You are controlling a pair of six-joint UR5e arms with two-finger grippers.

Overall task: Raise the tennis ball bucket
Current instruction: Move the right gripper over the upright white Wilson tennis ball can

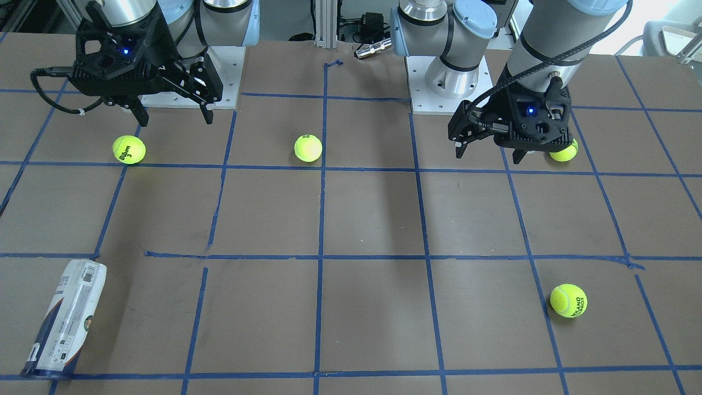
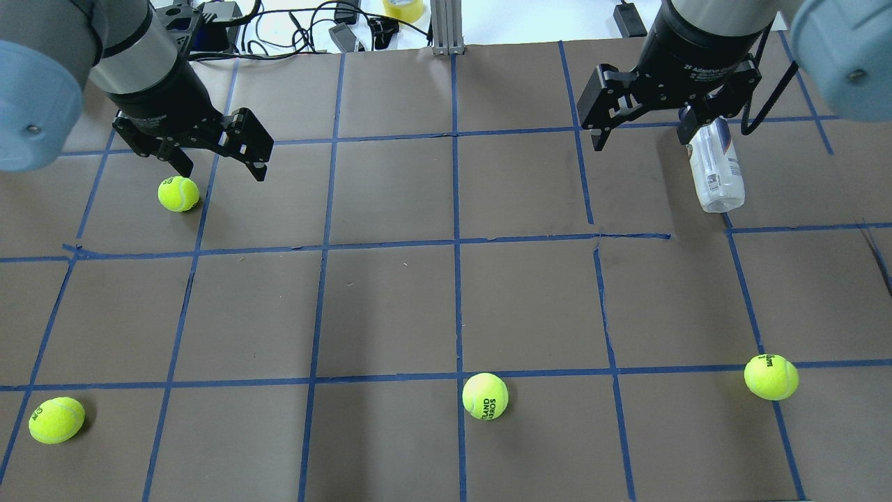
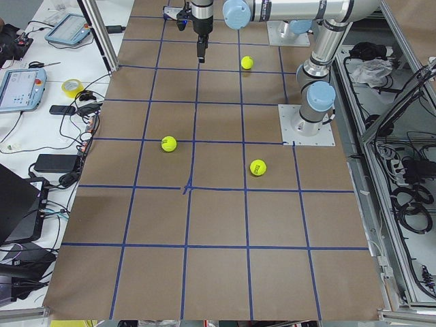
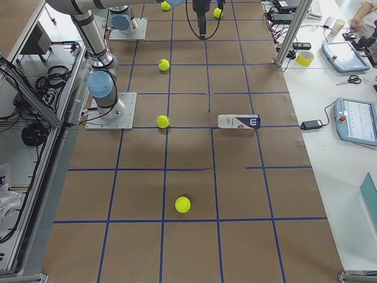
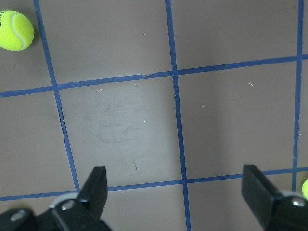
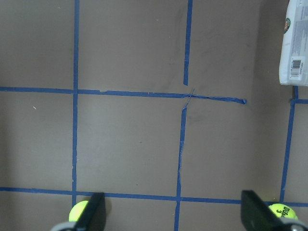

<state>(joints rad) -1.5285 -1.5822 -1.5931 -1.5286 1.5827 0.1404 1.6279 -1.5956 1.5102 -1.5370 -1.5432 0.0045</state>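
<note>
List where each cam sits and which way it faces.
Front: across the table, facing the robot, looking down; right arm view-left, left arm view-right.
Overhead: behind the robot's shoulders, looking forward and down; left hand, right hand, both open.
Left side: table's left end, looking along it; left arm nearer.
Right side: table's right end, looking along it; right arm nearer.
Left wrist: down onto the table; its fingers plus two tennis balls.
Right wrist: same; fingers plus the can's end.
Shared: front, overhead, right side show the can lying flat.
</note>
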